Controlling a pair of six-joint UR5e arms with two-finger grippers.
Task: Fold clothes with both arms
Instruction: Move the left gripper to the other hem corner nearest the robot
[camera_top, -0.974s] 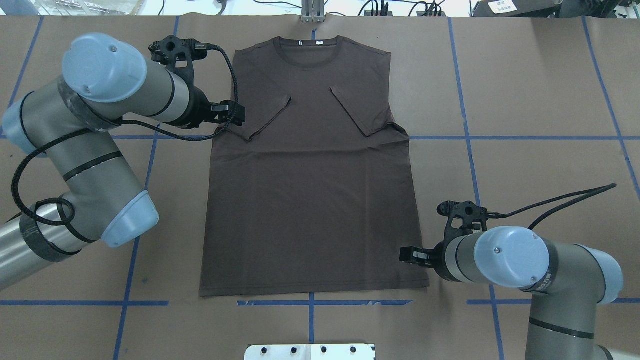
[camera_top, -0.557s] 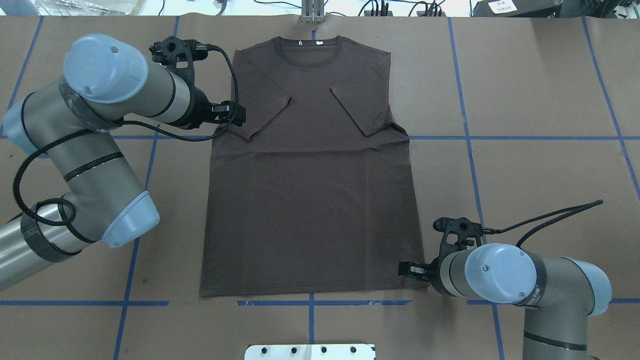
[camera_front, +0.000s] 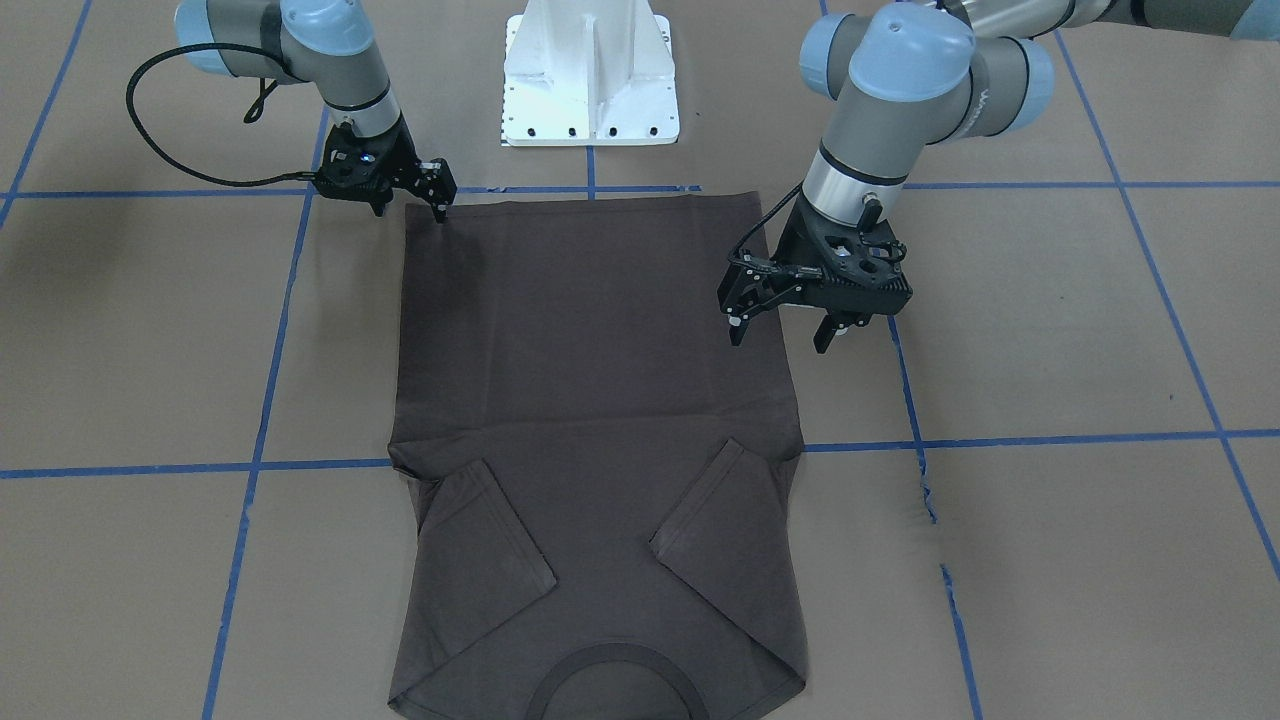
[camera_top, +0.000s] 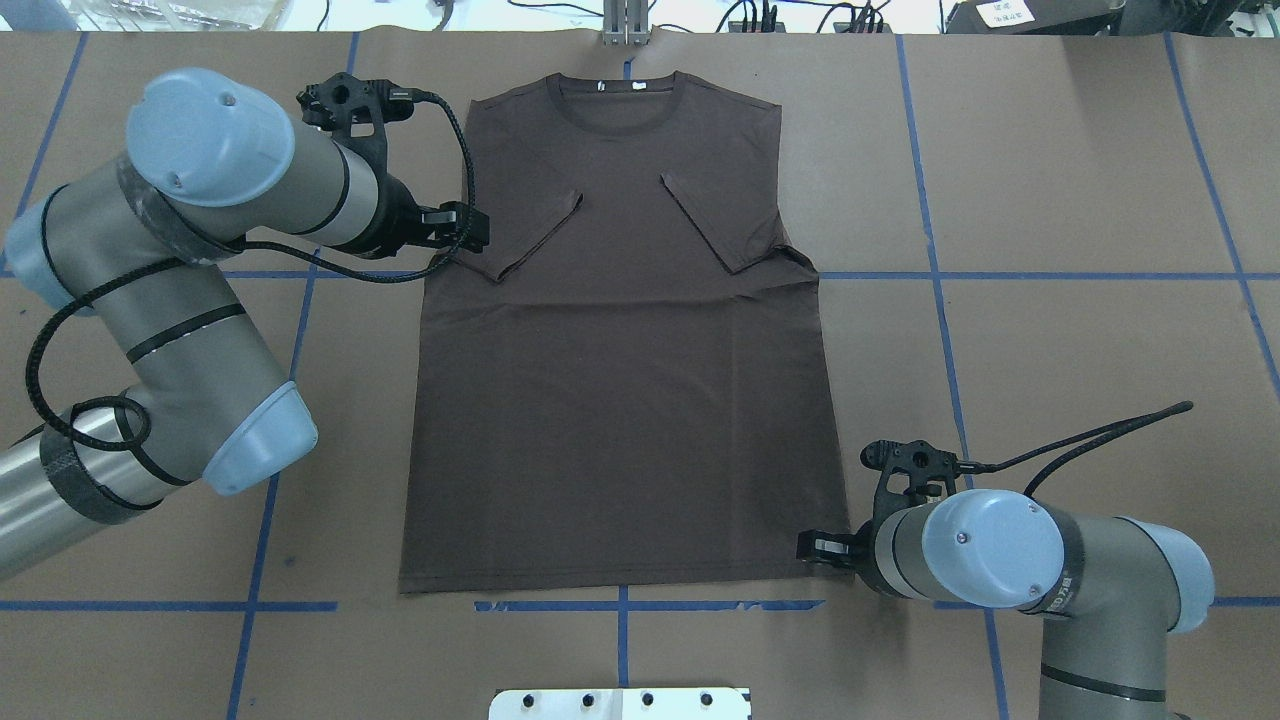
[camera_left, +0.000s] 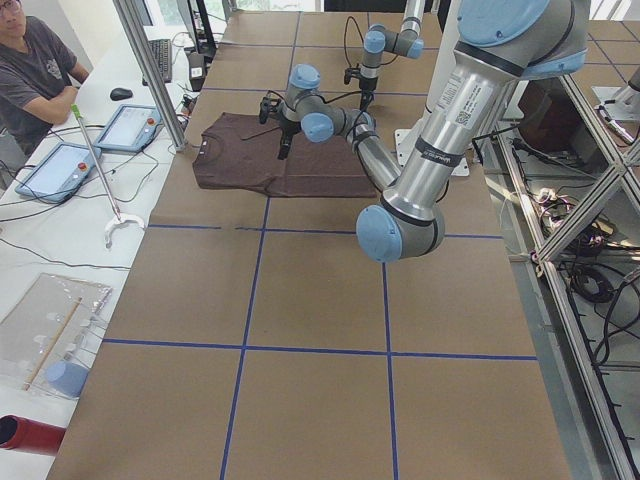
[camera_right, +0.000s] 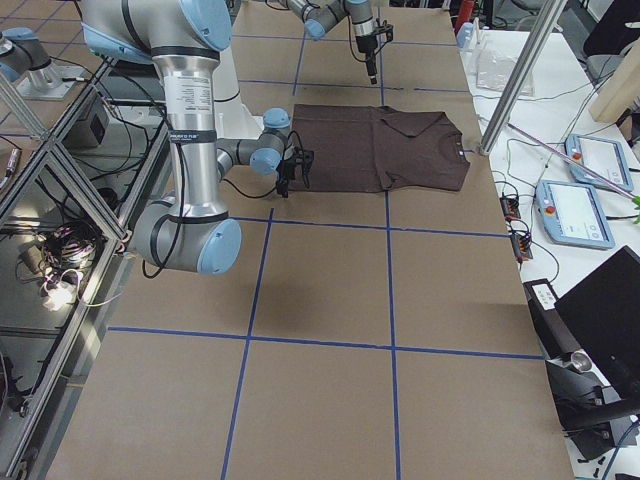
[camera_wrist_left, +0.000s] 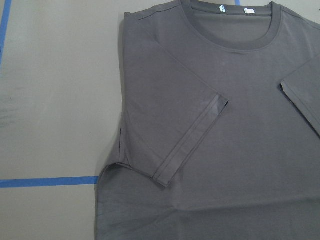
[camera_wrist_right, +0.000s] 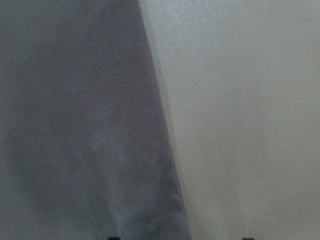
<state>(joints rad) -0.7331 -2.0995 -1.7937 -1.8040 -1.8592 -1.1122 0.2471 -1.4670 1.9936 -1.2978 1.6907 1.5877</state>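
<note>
T-shirt (camera_top: 620, 420): dark brown-grey knit, flat at centre of paper-covered tabletop (camera_top: 1050, 180), ribbed round collar far, short sleeves folded inward | left gripper (camera_front: 778, 340): jaws spread, above left side edge by sleeve | right gripper (camera_front: 411, 212): jaws spread, low at near right hem corner

Overhead faces forward, front view opposite; both share T-shirt (camera_top: 620, 400); wrists near.

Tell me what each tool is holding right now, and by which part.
Nothing yet. The left tool hangs open over the T-shirt side; the right tool sits open at its hem corner.
</note>
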